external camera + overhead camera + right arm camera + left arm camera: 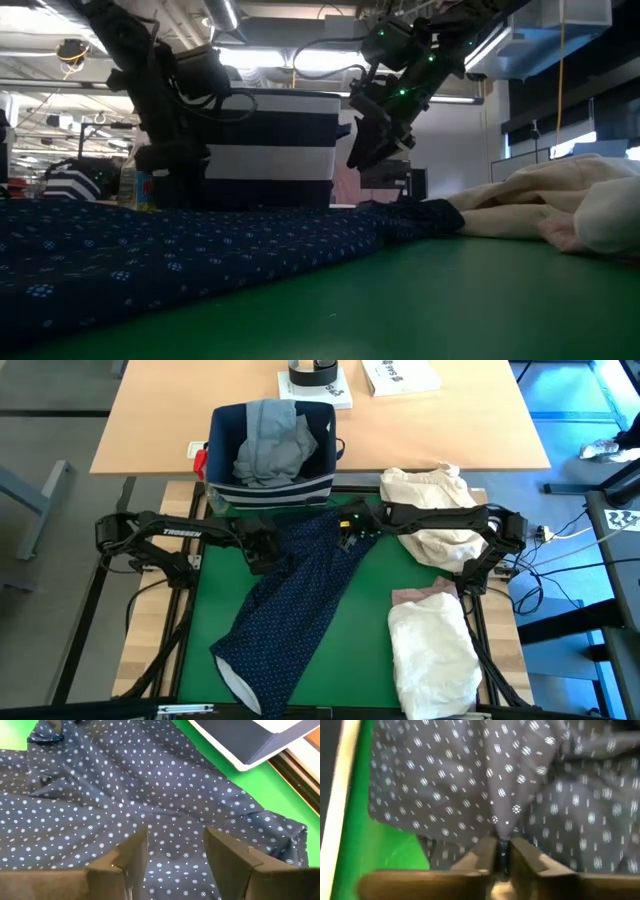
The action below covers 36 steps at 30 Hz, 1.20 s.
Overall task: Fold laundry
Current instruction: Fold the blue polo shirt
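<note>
The navy white-dotted shirt [290, 610] lies spread in a slanting band on the green mat [400, 570], from near the bin toward the near edge. My left gripper [262, 555] is down at the shirt's left edge, near its far end, shut on the cloth [470, 780]. My right gripper [350, 538] hangs open just above the shirt's far right part [125, 785], its fingers clear of it [365, 150]. A white shirt [430, 650] lies bunched at the near right, on top of a pale pink top [420, 597]. Light grey jeans [270, 445] sit in the bin. My left gripper [501, 855] pinches a small raised pucker of the dotted cloth [499, 834] between its two fingertips, close to the shirt's left edge. The fingers come from above, slanting down. The rest of the shirt lies flat on the mat; one layer or several, I cannot tell.
The navy bin with white stripes [270, 455] stands just beyond the mat's far edge. A cream-beige cloth bundle [435, 510] lies at the far right under the right arm. Bare green mat shows at the near left [205, 610] and between the two shirts.
</note>
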Tool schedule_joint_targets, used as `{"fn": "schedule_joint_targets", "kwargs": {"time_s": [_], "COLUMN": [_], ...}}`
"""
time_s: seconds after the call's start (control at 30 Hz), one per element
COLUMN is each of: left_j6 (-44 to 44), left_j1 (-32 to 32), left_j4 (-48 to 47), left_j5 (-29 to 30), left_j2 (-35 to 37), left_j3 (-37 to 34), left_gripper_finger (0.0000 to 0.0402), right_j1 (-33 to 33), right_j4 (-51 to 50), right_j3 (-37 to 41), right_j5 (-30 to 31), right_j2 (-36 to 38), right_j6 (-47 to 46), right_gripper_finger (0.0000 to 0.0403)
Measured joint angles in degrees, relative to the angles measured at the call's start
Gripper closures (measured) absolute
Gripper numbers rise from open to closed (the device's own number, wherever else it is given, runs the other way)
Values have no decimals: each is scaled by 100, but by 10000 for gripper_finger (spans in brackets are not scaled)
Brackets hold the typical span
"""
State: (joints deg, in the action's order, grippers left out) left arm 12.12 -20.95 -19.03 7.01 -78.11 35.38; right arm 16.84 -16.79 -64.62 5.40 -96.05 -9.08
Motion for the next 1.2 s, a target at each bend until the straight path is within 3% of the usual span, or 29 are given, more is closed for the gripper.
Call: {"fn": "schedule_joint_targets", "kwargs": {"time_s": [0.07,0.27,0.67,0.9,0.97,1.03,1.13,1.2], "left_j6": [6,22,459,48,-363,-874,-1412,-1698], "left_j1": [2,132,-190,-214,-214,-219,-184,-31], "left_j4": [-663,-2516,-2440,-2789,-3157,-3352,-3036,-2634], "left_j5": [143,735,1106,1146,977,336,-1089,-1310], "left_j2": [74,519,606,606,608,619,758,770], "left_j3": [286,1455,873,1226,1543,1825,1846,1639], "left_gripper_finger": [391,397,369,306,285,268,252,248], "right_j1": [0,0,0,0,0,-8,-126,-243], "right_j4": [1,4,45,43,42,41,47,100], "right_j3": [0,0,-2,-2,-2,-2,-4,-4], "right_j5": [-57,-347,-351,-454,-639,-820,-876,-771], "right_j2": [0,0,0,-2,0,-1,-2,-2], "right_j6": [0,-12,29,36,36,38,37,42], "right_gripper_finger": [210,210,210,210,210,210,210,210]}}
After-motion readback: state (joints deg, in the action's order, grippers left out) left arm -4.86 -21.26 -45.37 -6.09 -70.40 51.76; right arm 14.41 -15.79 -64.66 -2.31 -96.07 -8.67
